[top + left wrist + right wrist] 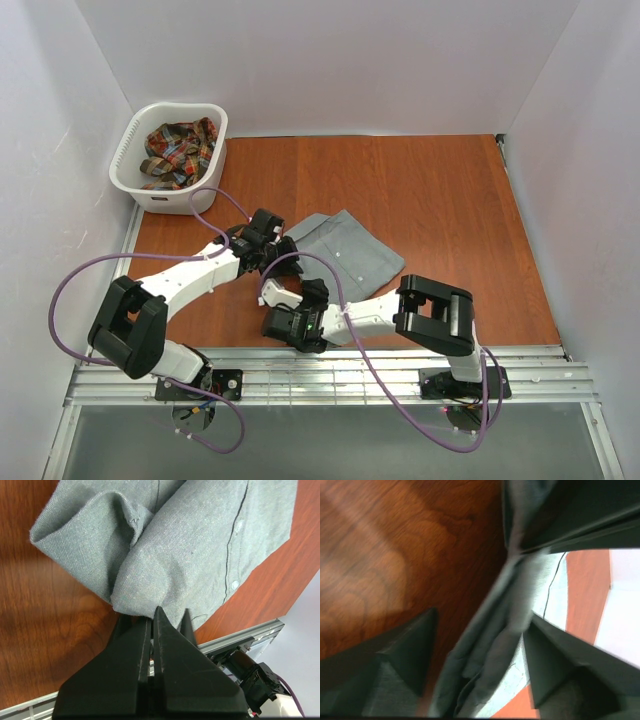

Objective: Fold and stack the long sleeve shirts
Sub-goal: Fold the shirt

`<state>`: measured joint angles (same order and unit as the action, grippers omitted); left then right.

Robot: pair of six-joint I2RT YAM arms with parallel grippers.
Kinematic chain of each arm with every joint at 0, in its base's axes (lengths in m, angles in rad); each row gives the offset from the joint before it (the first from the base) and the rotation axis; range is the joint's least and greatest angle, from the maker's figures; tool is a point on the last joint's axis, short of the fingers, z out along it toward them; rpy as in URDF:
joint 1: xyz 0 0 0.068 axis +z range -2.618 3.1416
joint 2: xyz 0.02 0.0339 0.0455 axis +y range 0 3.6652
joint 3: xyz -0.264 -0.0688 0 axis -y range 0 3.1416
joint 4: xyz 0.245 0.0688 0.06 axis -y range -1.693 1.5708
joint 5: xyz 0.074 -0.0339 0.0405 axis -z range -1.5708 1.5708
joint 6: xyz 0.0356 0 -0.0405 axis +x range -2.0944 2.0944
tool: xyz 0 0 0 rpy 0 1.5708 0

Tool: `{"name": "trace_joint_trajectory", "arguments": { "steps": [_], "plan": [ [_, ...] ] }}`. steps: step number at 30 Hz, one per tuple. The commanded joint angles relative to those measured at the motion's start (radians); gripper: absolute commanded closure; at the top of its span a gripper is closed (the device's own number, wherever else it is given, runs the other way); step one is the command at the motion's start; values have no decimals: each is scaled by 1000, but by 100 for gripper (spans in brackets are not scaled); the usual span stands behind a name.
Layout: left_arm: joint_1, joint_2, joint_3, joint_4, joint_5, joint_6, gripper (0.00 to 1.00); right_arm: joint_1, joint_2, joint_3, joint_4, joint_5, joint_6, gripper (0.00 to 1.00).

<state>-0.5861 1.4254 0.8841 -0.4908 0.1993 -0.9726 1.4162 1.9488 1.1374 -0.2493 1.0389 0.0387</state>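
low over worktop (50,625), left hand (155,614) clamped on grey shirt (200,545) edge, right hand (481,616) bent inward, spread apart astride loose fold

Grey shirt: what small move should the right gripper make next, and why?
Probably close the right gripper: its fingers stand apart with a fold of the grey shirt between them, not yet pinched, while the left gripper is shut on the shirt's edge.

Left tool (155,614) pinched closed on folded grey shirt (190,545) edge, wooden table (50,630) beneath
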Motion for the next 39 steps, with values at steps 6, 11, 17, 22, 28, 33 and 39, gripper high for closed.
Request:
{"name": "trace_joint_trajectory", "arguments": {
  "steps": [6, 11, 17, 22, 28, 33, 39],
  "plan": [
    [6, -8, 73, -29, 25, 31, 97, 15, 25, 28, 28, 118, -36, 93],
    [40, -28, 136, -78, 19, 67, 64, 13, 3, 25, 27, 102, -89, 99],
    [274, -45, 416, -233, -96, 265, 30, 13, -62, 94, 13, -62, -143, 99],
    [379, -5, 748, -383, -274, 406, 11, 12, -47, 305, -131, -261, -129, 99],
    [397, -146, 794, -375, -457, 407, 3, -5, -22, 650, -286, -592, -53, 99],
    [397, -255, 756, -307, -468, 417, 3, -161, -33, 873, -318, -923, 171, 99],
    [397, -250, 777, -305, -325, 463, 3, -401, -111, 733, -216, -1168, 457, 99]
  ]
}}
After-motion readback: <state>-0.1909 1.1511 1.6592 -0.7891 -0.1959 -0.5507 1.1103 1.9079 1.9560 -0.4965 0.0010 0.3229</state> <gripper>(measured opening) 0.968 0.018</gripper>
